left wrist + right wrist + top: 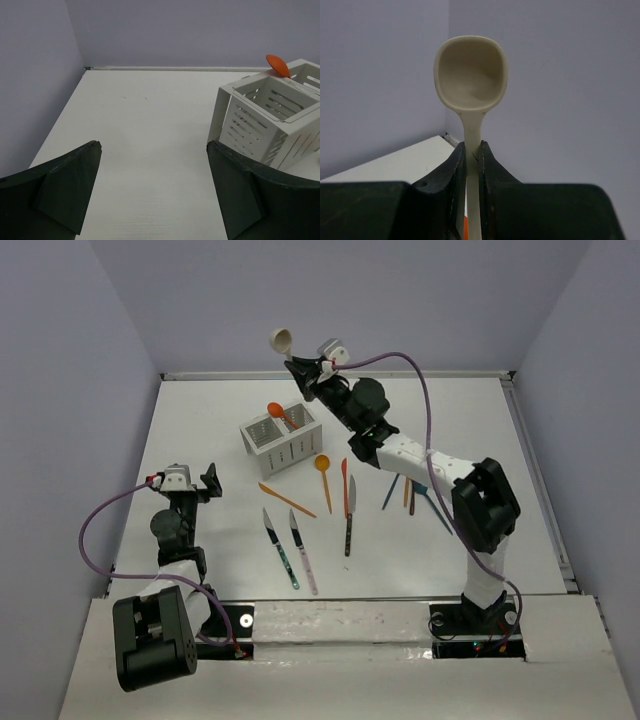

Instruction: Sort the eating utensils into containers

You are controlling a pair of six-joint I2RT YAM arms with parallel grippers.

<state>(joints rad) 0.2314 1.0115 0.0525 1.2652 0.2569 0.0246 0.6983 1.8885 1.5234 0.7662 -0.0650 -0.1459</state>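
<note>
My right gripper (297, 367) is shut on a beige spoon (282, 339), held high above the back of the white perforated caddy (281, 439); its bowl (471, 74) points up between my fingers (454, 172). An orange spoon (276, 410) stands in the caddy's far compartment. On the table lie an orange spoon (323, 471), an orange knife (287, 500), an orange utensil (344, 485), silver-bladed knives (279, 546) (302, 550) (350, 514), and blue and brown utensils (410, 494) partly hidden by the right arm. My left gripper (190, 481) is open and empty, left of the caddy (265, 115).
Raised walls border the white table on the left, back and right. The right arm stretches diagonally over the table's right half. A purple cable loops from each arm.
</note>
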